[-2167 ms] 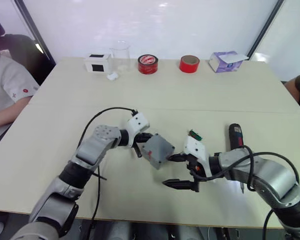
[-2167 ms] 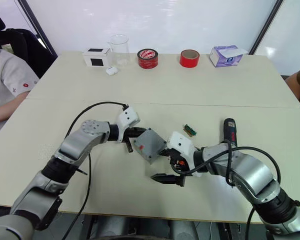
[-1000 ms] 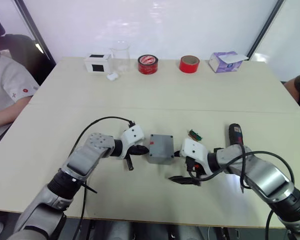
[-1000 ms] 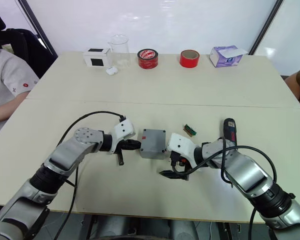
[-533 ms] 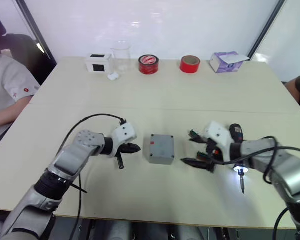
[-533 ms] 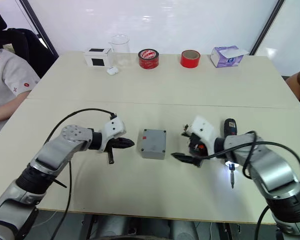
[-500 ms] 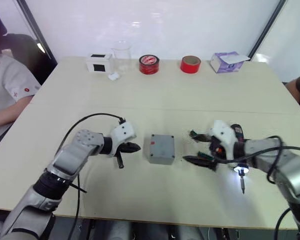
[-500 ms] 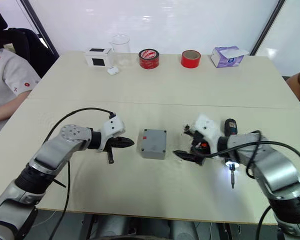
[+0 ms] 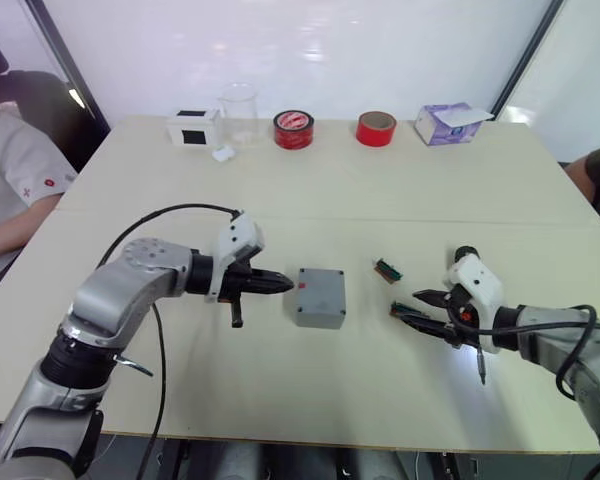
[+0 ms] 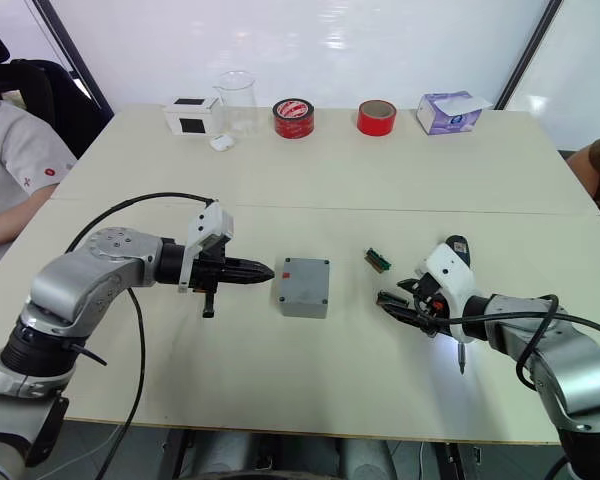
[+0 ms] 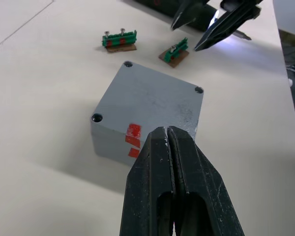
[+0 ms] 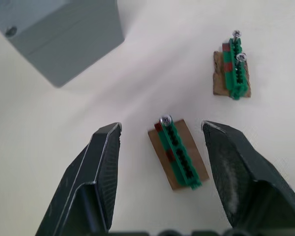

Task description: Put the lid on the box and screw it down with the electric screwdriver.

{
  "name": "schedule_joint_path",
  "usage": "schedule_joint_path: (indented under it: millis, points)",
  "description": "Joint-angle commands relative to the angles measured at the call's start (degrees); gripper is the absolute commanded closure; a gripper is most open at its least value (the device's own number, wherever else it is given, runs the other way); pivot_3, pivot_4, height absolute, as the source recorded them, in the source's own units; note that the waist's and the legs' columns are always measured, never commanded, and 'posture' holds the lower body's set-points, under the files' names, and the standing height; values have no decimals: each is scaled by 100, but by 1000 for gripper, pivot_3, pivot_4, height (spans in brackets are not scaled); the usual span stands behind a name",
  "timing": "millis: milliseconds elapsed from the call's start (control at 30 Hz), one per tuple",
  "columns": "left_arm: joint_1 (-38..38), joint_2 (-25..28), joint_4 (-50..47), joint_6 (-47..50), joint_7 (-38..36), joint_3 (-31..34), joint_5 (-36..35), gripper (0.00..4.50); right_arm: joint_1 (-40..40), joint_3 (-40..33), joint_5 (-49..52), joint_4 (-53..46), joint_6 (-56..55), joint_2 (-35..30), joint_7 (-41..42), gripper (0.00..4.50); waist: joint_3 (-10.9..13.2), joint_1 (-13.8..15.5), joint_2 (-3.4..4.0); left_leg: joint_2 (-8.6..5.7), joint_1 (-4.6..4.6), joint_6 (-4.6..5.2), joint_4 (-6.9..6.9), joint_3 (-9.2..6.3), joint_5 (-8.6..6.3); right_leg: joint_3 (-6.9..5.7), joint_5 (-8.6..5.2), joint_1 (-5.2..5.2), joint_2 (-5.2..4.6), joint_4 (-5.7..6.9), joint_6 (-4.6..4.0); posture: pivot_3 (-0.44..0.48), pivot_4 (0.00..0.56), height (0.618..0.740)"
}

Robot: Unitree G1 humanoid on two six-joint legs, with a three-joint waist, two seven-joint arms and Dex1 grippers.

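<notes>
Beside right hand [image 10: 405,296], electric screwdriver [image 10: 459,300] lies lengthwise, bit toward robot.

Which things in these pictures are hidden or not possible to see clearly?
- Electric screwdriver: the right pincer and arm cover most of its body in both eye views.
- Box: the lid on top hides its inside in every view.
- Lid corner: the shut left pincer covers it in the left wrist view.

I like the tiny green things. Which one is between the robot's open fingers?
The green board holding one screw lies between the right gripper fingers. The other board holds two screws, farther off.
</notes>
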Motion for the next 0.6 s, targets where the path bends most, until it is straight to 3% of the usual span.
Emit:
schedule_joint_path:
  millis: [33,133,200,600]
  points:
    - [-142,9,-195,-1,46,10,-76,4500,-85,130,-117,103,-262,56,-52,1862,0,10,0,0,0,0,0,0,0,0,0,0,0,0,0,0,150,740]
    - [-157,-30,-199,6,106,-3,-84,4500,-154,241,-163,226,-357,105,-66,2540,0,9,0,-1,-1,0,1,0,0,0,0,0,0,-1,0,0,150,740]
    - [-156,-27,-206,12,114,0,-93,4500,-162,269,-179,259,-395,100,-57,3217,0,8,0,-1,-1,0,1,1,0,0,0,0,0,-1,0,0,150,740]
    - [-123,-25,-199,-15,185,6,-95,4500,-304,460,-293,446,-527,169,-119,3217,0,7,0,-1,0,0,1,0,0,0,0,0,1,0,0,0,150,740]
